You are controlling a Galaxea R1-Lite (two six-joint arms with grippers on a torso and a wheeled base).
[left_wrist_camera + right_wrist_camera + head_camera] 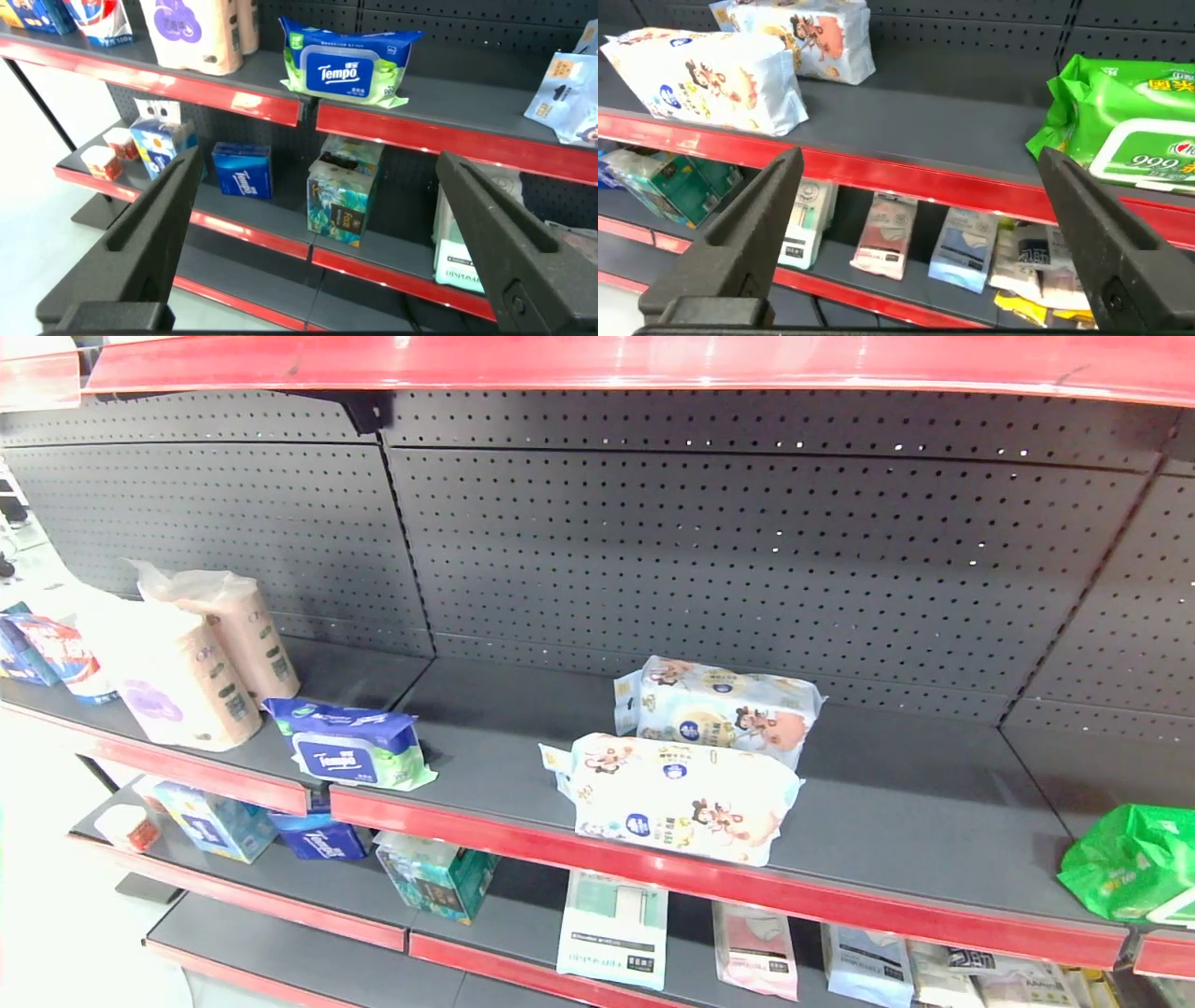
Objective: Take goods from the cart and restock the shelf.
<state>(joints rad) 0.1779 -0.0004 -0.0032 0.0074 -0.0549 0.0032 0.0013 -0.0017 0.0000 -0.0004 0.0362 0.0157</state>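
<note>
Left end effector and right end effector face the shelf with fingers spread apart and nothing held. One printed pack lies at the shelf's front edge, a second pack just behind it, with bare room toward the green pack. Seemingly between placements, the robot next needs to fetch more goods from the cart and set them in that gap.

Metal shelf: dark grey deck, glossy red front lip.
Perforated back panel: dark grey, regular grid of small holes.
Front soft white tissue pack and rear soft white tissue pack: cartoon figures in red, yellow and brown, with round blue badges.
Flat wipes pack: blue top, pale green base, white label.
Crinkled plastic pack: bright green.
Wrapped paper-roll pack: cream, purple emblem.
Lower-shelf carton: teal, mottled print.
</note>
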